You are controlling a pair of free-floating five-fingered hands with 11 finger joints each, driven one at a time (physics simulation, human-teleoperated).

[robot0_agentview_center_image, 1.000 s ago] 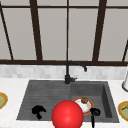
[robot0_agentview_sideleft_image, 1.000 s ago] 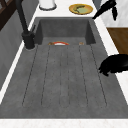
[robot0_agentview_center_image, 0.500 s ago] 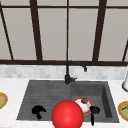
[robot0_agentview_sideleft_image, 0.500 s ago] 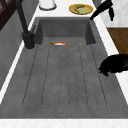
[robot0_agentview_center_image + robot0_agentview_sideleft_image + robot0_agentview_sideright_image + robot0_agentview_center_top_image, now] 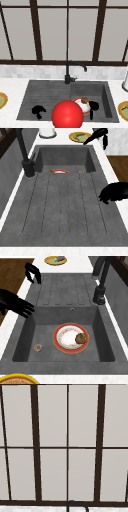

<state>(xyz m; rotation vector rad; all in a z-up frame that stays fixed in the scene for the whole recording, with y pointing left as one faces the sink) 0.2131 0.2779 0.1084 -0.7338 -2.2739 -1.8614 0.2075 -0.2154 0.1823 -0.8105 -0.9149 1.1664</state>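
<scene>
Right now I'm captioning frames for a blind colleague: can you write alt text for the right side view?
A red-rimmed plate with a brown food piece lies in the sink basin, a small round item beside it. A black hand hovers at the basin's far-left corner, fingers straight.

A red-rimmed white plate [image 5: 70,338] is lying flat on the sink basin's floor, carrying a brown muffin [image 5: 81,338] at its faucet-side edge.

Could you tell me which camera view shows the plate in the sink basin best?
The right side view: it looks down on the whole plate, with brown food on its right side. The front view shows it partly behind a red ball; the left side view shows just its rim.
</scene>
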